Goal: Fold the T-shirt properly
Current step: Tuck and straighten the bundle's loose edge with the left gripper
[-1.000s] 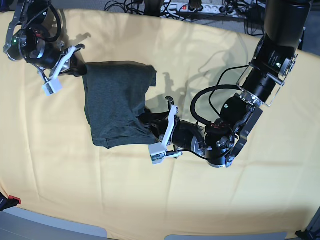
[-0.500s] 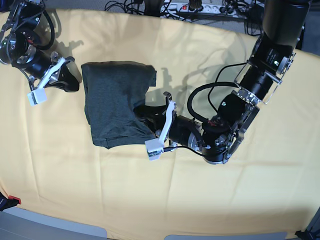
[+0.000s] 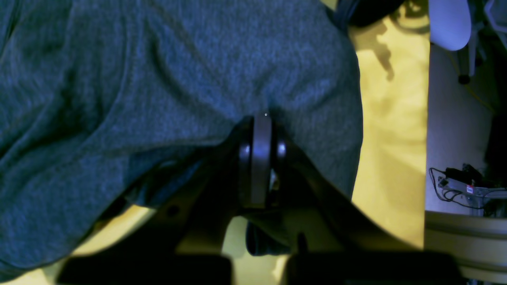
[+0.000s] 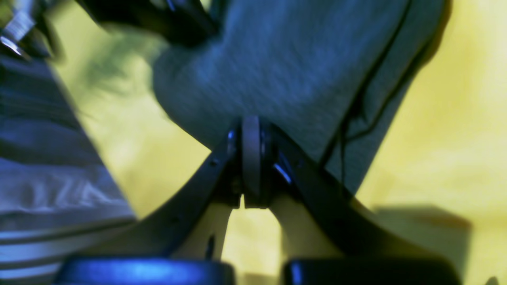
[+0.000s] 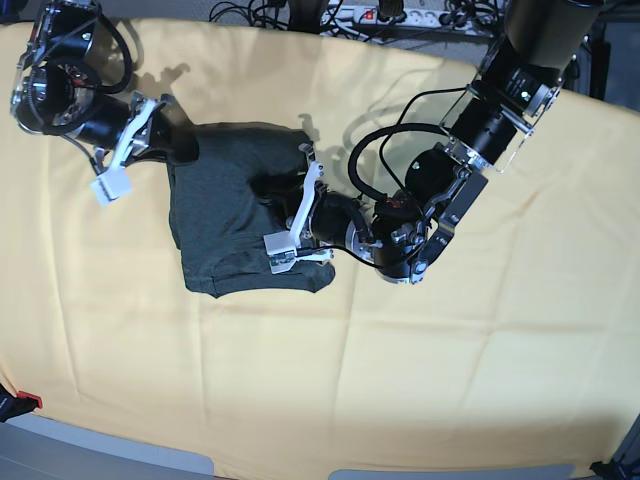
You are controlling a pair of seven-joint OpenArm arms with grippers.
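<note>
The dark green-grey T-shirt lies folded into a rough rectangle on the yellow table cover. My left gripper reaches in from the right and rests over the shirt's right half. In the left wrist view it is shut, with shirt fabric bunched at its tip. My right gripper is at the shirt's upper left corner. In the blurred right wrist view it is shut at the edge of the shirt.
A power strip and cables lie along the table's back edge. A small red object sits at the front left corner. The left wrist view shows the table's edge with cables beyond it.
My right gripper swung left away from the shirt's upper left corner, then came back to it. My left gripper moved up and left from the shirt's lower right edge onto the shirt.
</note>
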